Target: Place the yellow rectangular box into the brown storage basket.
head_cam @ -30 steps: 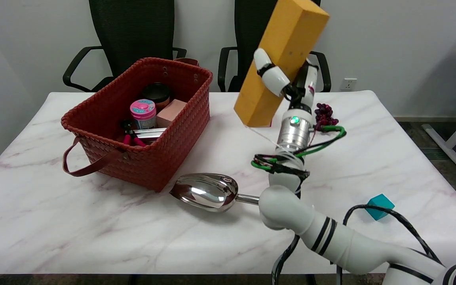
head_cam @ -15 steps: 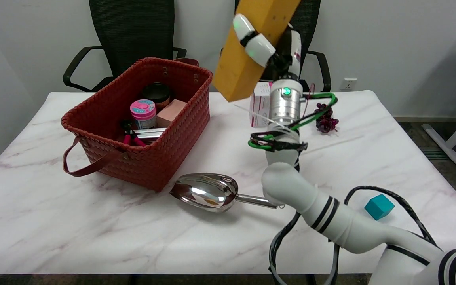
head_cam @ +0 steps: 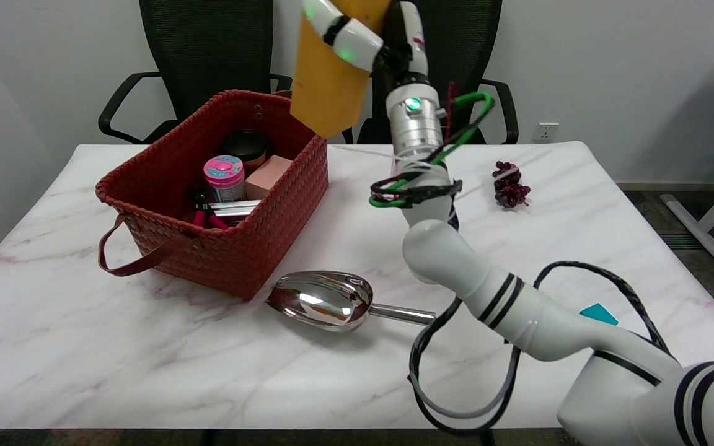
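Yellow rectangular box [head_cam: 326, 87], no readable label, gripped by robot hand [head_cam: 363, 37] above brown storage basket [head_cam: 258, 248].

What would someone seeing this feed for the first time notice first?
Most striking is the yellow rectangular box, gripped by the right hand high in the air, its lower end hanging over the far right corner of the brown woven storage basket. The basket, at the table's left, already holds a pink-lidded jar and other small items. A shiny metal scoop lies on the marble tabletop just right of it.
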Available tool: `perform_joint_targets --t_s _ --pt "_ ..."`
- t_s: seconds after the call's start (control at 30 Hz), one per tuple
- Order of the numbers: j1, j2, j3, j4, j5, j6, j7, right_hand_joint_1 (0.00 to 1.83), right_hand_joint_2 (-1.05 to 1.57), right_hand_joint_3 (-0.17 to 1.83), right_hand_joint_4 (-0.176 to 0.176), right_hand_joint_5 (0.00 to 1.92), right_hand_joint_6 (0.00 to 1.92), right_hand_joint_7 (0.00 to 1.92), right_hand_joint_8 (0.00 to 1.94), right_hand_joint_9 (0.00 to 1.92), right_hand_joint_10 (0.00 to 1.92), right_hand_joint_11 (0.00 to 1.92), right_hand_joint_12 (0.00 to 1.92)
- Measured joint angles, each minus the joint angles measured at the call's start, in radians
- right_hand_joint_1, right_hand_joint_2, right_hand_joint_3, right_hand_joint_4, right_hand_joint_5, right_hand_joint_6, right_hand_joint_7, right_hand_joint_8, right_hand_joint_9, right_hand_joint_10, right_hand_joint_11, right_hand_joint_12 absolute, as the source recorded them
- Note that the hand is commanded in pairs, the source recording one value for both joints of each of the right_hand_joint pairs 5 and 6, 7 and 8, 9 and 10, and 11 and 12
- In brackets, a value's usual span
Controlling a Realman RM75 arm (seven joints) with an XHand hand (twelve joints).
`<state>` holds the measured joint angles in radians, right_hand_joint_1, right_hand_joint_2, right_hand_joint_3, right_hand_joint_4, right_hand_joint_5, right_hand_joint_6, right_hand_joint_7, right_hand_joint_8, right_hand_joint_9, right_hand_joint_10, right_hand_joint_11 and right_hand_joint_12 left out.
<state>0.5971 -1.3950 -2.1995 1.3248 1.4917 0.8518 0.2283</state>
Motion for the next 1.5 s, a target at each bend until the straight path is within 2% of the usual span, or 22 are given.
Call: perform_joint_targets --t_s 0.33,0.67,1.03,1.5 --pt "0.091 -0.009 0.003 -0.101 -0.102 -0.171 0.013 1.23 1.04 0.69 0.0 1.33 1.33 1.37 1.37 1.25 1.25 1.2 1.2" --pt "0.184 -0.037 -0.011 -0.262 -0.279 -0.26 0.068 1.21 0.94 0.72 0.0 1.34 1.34 1.36 1.36 1.21 1.21 1.13 1.13" --pt "0.297 -0.108 -0.041 -0.518 -0.522 -0.279 0.148 1.17 0.93 0.72 0.0 1.34 1.34 1.35 1.35 1.19 1.19 1.1 1.1" --pt "0.426 -0.232 -0.081 -0.844 -0.784 -0.225 0.178 1.07 0.95 0.77 0.0 1.44 1.44 1.37 1.37 1.19 1.19 1.04 1.04"
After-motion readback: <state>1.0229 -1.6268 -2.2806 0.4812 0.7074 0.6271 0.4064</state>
